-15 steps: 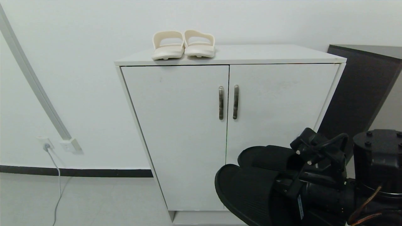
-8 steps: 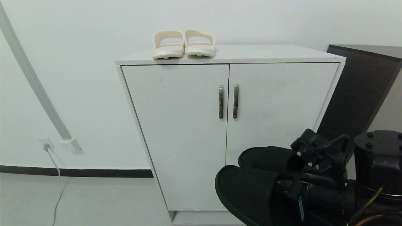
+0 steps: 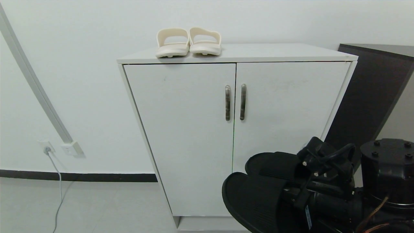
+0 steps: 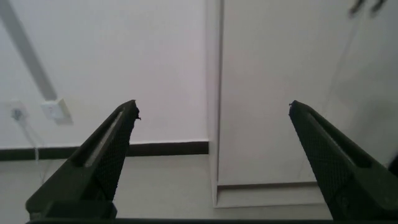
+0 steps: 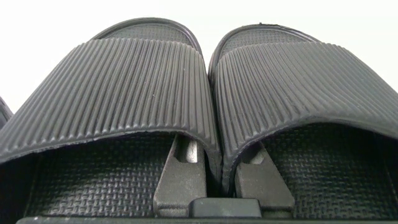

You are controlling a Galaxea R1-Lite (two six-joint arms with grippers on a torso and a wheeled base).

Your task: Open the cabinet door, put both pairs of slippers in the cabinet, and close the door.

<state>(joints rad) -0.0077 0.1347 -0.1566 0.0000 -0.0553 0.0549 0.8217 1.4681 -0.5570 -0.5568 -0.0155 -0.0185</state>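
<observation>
Two pairs are outside the cabinet (image 3: 181,139), so no step looks done: both doors are shut, with the handles (image 3: 228,102) at centre untouched, and its contents cannot be seen. Beige slippers (image 3: 189,42) sit on its top at 12 o'clock in the head view. Black slippers (image 3: 258,194) hang at 5 o'clock, pinched together by the right claw (image 5: 221,183), one finger under each strap. The left claw (image 4: 211,112) is spread wide and holds nothing. Opening, loading and closing all remain.
</observation>
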